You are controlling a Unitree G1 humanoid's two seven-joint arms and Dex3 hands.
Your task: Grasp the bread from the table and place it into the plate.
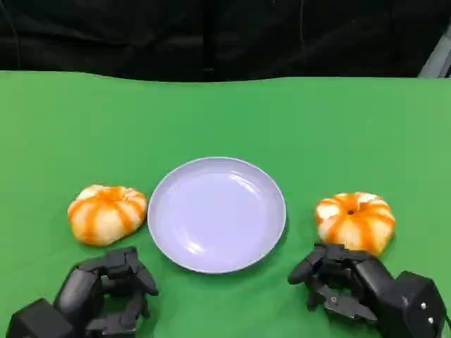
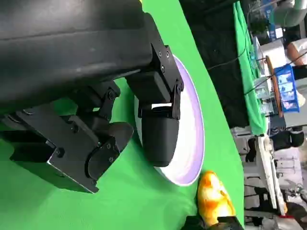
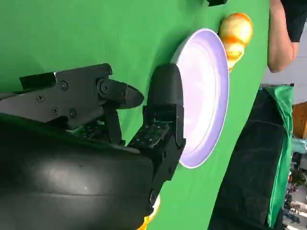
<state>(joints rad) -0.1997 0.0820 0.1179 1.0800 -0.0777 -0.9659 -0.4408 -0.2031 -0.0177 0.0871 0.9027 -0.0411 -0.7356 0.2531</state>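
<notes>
Sitting dead centre on the green table (image 1: pixel 225 113) is the lilac plate (image 1: pixel 217 213), nothing in it. There are two pieces of bread, both those orange-striped round bun things: the left bread (image 1: pixel 107 213) is just beside the plate's left rim, a bit apart from it, and the right bread (image 1: pixel 355 221) is near the right rim with a wider gap. Both lie flat on the cloth toward the near edge of the table. The left hand (image 1: pixel 106 289) hovers just on the near side of the left bread, fingers loosely curled, holding nothing. The right hand (image 1: pixel 345 282) is right up against the near side of the right bread, fingers apart and around nothing. A person's arm (image 3: pixel 283 38) shows past the table's left edge.
</notes>
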